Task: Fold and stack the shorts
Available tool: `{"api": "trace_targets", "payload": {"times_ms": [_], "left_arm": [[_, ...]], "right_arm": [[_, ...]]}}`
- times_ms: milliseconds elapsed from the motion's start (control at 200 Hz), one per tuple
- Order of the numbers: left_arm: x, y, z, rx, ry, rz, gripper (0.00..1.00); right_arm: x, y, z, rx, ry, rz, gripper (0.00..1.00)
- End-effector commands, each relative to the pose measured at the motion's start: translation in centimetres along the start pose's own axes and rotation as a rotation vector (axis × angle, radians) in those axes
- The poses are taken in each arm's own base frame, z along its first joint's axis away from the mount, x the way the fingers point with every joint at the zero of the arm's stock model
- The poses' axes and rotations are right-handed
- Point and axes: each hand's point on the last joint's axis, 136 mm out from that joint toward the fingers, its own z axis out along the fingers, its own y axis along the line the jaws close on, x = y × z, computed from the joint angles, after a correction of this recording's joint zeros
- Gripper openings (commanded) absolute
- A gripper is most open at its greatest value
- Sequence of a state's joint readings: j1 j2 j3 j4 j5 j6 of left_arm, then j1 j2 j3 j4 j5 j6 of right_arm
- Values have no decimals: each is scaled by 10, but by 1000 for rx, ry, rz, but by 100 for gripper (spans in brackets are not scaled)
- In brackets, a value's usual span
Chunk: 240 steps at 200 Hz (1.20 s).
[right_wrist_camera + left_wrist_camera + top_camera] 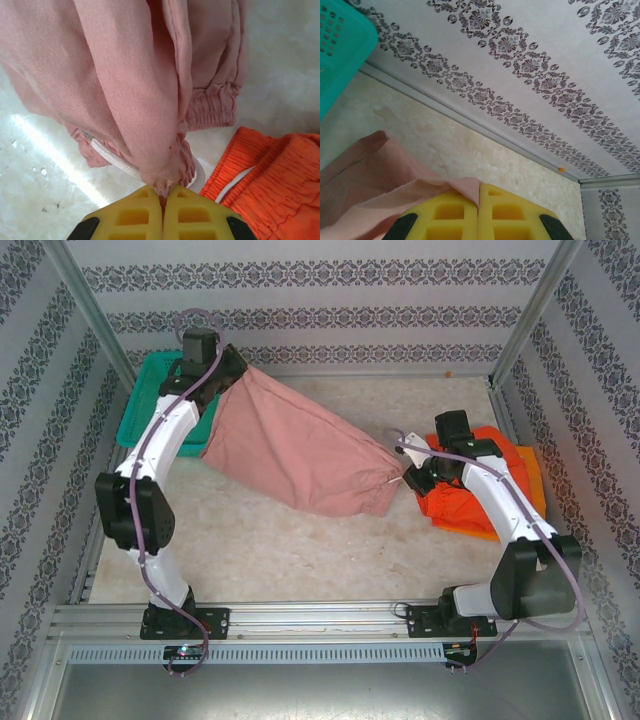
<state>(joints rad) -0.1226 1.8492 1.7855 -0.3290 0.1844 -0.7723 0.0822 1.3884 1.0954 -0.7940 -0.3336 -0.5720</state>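
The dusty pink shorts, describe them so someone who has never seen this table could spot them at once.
On the pale table, between the teal basket far left and the orange shorts at right, the pink shorts stretch from the left gripper to the right gripper. They are the largest cloth, dusty pink, the only one held.

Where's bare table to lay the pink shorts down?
Free: table in front of the pink shorts, between left arm and right arm; also the back-right patch behind them. Crowded: basket back left, orange shorts at right.
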Motion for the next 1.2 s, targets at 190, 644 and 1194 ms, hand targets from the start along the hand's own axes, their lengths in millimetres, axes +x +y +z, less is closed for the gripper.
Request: {"api": "trace_targets", "payload": {"times_ms": [190, 644, 1194], "left_arm": [[-2, -9, 69, 28, 20, 8, 0], [-12, -57, 94, 154, 60, 10, 79], [128, -6, 33, 220, 168, -77, 99]], "right_arm": [[-4, -43, 25, 58, 64, 167, 0], [-37, -117, 8, 281, -23, 570, 90], [-113, 21, 34, -215, -266, 845, 97]]}}
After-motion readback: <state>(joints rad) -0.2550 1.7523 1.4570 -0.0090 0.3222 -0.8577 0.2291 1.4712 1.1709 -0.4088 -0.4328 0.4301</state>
